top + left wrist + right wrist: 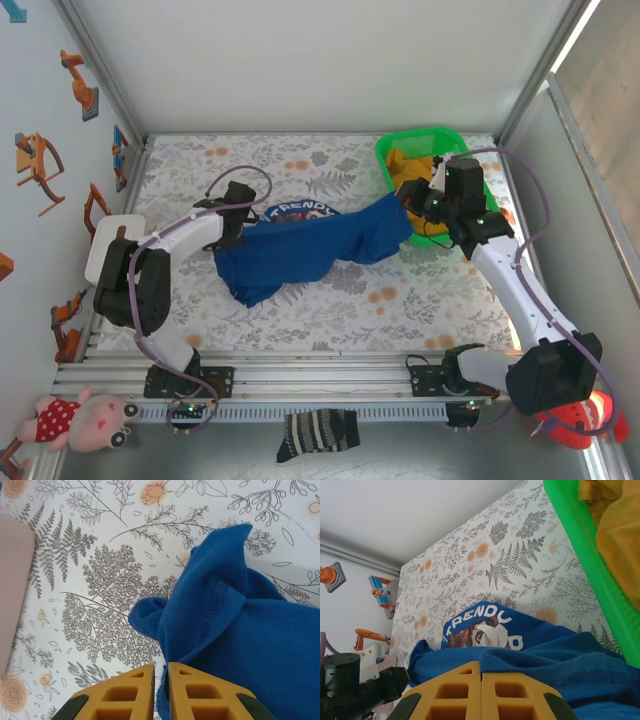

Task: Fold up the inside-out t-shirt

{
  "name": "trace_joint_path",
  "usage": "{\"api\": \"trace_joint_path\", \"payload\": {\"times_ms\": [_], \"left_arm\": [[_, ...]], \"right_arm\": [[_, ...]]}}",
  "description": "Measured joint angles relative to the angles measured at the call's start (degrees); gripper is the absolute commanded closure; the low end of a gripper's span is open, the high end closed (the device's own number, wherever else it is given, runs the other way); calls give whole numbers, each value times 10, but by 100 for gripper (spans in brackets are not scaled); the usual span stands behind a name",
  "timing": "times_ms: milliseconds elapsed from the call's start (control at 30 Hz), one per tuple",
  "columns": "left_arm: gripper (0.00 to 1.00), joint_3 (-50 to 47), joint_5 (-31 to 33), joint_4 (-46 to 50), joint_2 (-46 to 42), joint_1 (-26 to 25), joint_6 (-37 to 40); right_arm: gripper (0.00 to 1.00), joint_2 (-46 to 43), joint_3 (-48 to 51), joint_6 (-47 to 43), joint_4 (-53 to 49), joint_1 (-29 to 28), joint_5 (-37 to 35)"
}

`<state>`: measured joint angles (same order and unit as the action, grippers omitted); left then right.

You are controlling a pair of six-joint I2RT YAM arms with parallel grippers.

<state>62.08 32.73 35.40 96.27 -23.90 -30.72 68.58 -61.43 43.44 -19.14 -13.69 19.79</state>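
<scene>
One floral-print counter [330, 310] lies bare beyond both arms. One royal-blue cloth t-shirt [300, 250] spans it from the left tool [161, 667], nearly closed on a fold, to the right tool [481, 665], clamped shut on its edge. One green plastic basket [590, 550] sits just right of that tool. Two arms reach inward, elbows bent.

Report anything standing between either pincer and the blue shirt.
Nothing visible does. The left pincer pinches the shirt at its left end, and the right pincer is shut on its right end, beside the green basket.
</scene>
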Motion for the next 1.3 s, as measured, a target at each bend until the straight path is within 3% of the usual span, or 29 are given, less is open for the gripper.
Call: {"api": "trace_joint_path", "payload": {"times_ms": [133, 267, 433, 667, 800, 967, 1133, 1300], "left_arm": [[69, -5, -15, -6, 10, 0, 2], [69, -10, -24, -12, 21, 0, 2], [79, -15, -27, -16, 22, 0, 1], [81, -18, -28, -22, 31, 0, 1], [100, -26, -33, -26, 31, 0, -2], [100, -34, -51, -28, 29, 3, -2], [100, -33, -90, -27, -57, 32, 4], [100, 45, -218, -40, -210, 136, 12]], "right_arm": [[100, 0, -3, 0, -1, 0, 0], [100, 0, -3, 0, -2, 0, 0], [100, 0, -5, -2, -6, 0, 0], [100, 0, -5, -5, -10, 1, 0], [100, -2, -10, -6, -12, 1, 0], [100, -3, -18, -7, -13, 4, 1], [100, 4, -62, -11, -26, 29, 6], [100, 41, -172, -12, -41, 84, 38]]}}
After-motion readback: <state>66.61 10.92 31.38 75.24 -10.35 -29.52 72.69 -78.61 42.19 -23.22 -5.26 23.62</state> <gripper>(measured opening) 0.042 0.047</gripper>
